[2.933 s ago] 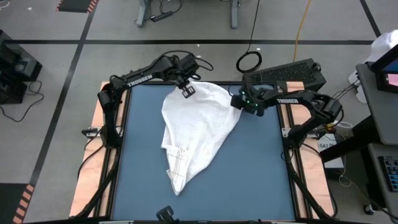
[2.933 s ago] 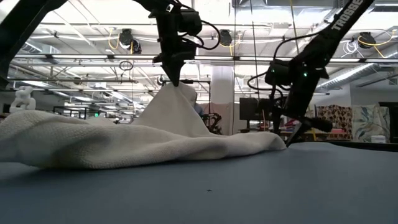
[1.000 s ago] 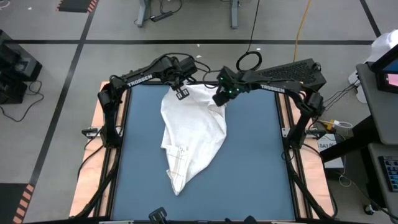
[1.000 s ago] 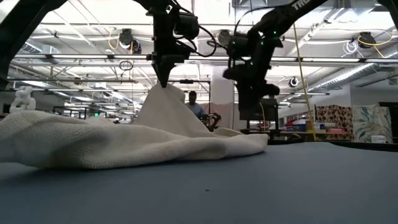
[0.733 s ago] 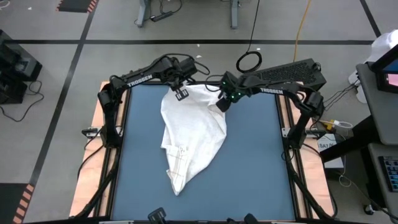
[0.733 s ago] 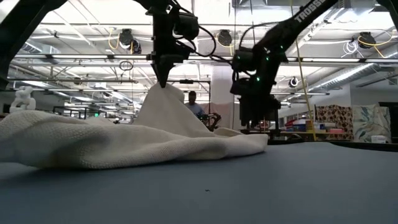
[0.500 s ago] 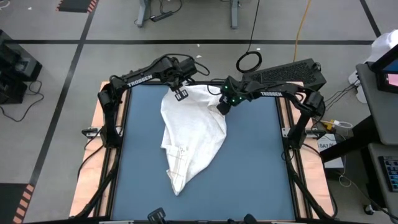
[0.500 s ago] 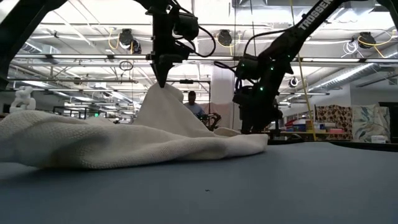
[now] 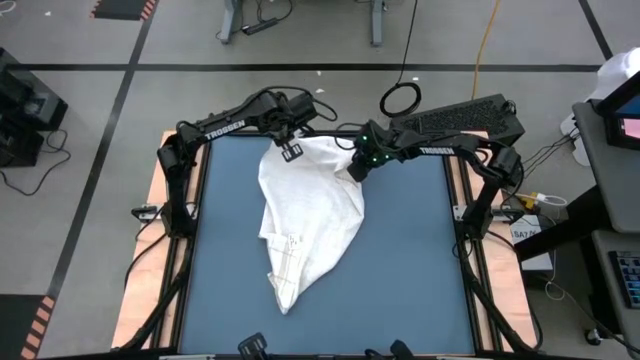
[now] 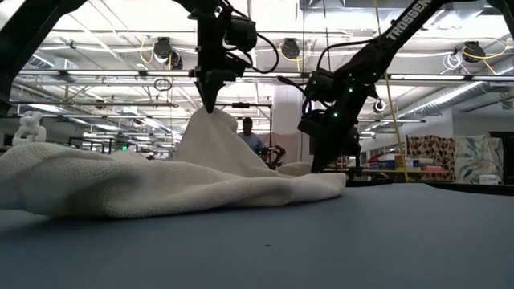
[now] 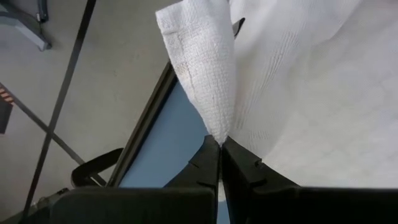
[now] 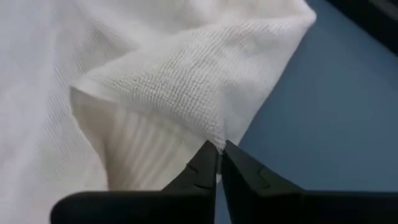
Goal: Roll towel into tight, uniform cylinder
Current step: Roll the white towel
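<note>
High view: left gripper and right gripper each pinch a far corner of the towel, the left one's lifted.

In the low view the towel is cut off by the picture's left edge. Its heap hides the desk behind it and the lower body of a person in the room, who is too small to tell more. The right pincer has its tips hidden behind the towel's fold. In the right wrist view the towel runs out of the picture.
</note>
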Tool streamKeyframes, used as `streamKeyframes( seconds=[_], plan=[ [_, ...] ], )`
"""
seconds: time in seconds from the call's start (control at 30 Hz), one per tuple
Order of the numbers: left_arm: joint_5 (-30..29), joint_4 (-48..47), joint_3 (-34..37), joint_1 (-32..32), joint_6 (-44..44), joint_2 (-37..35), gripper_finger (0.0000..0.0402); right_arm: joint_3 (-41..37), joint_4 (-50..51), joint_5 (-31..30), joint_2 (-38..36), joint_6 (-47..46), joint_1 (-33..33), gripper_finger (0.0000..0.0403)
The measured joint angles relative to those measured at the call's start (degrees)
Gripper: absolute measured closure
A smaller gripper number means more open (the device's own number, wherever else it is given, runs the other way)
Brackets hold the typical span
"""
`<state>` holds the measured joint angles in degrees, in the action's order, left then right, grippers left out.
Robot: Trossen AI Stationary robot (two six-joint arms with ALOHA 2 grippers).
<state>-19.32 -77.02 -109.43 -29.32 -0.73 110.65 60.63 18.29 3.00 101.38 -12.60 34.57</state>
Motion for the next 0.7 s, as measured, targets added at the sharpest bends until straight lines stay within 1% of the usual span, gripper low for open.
streamKeyframes(
  seconds=[0.07,0.13,0.27,0.4,0.53,0.63,0.7],
  plan=[
    [-0.5,0.0,0.0,0.0,-1.0,0.0,0.0391,1.5,1.6,0.5,-0.1,0.0,0.0,0.0397],
    [-0.6,0.1,0.0,-0.1,-1.6,0.0,0.0391,3.1,4.1,2.4,-1.1,0.8,0.3,0.0399],
    [-0.7,0.2,0.0,-0.8,-2.0,0.0,0.0391,6.6,11.3,4.4,-5.4,2.7,0.2,0.0401],
    [-0.7,0.8,0.0,-1.5,-3.5,0.0,0.0391,10.5,21.7,-0.8,-10.8,3.0,-0.5,0.0402],
    [-0.7,3.4,0.0,-1.6,-4.7,0.0,0.0391,13.6,25.2,-2.4,-16.1,2.1,-0.6,0.0402],
    [1.3,6.0,0.0,-1.6,-5.2,0.0,0.0391,14.5,25.3,-9.5,-18.4,1.3,-1.8,0.0402],
    [3.3,7.1,0.0,-1.3,-6.0,0.0,0.0391,14.5,25.3,-16.0,-18.6,5.1,-2.6,0.0402]
  ],
)
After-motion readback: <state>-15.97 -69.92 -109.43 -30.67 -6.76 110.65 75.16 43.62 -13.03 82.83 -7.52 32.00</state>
